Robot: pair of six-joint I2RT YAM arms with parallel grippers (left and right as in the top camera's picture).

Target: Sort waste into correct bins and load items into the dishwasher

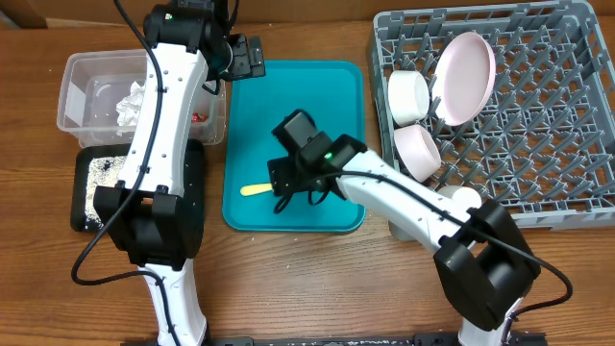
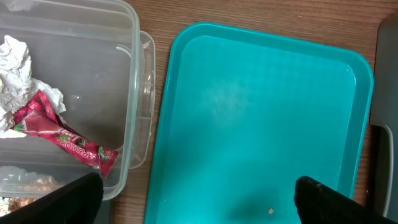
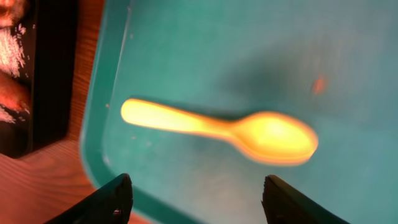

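Observation:
The yellow spoon (image 1: 255, 189) lies on the teal tray (image 1: 317, 96) near its front left corner. My right gripper (image 1: 288, 187) hovers over it, open and empty. In the right wrist view the spoon (image 3: 249, 130) lies just ahead of the open fingers (image 3: 198, 198). My left gripper (image 1: 252, 56) is open and empty above the tray's far left corner, next to the clear tub (image 1: 82, 72). The tub holds the crumpled napkin (image 2: 15, 62) and the red wrapper (image 2: 62, 134). The left fingers (image 2: 198, 199) are spread wide. The black tray (image 1: 86, 163) holds rice grains.
The grey dish rack (image 1: 548, 144) at the right holds a plate (image 1: 466, 77) and two bowls (image 1: 408, 94) (image 1: 418, 151). A white cup (image 1: 463, 198) stands by the rack's front left corner, partly behind my right arm. A small crumb (image 2: 270, 211) lies on the teal tray.

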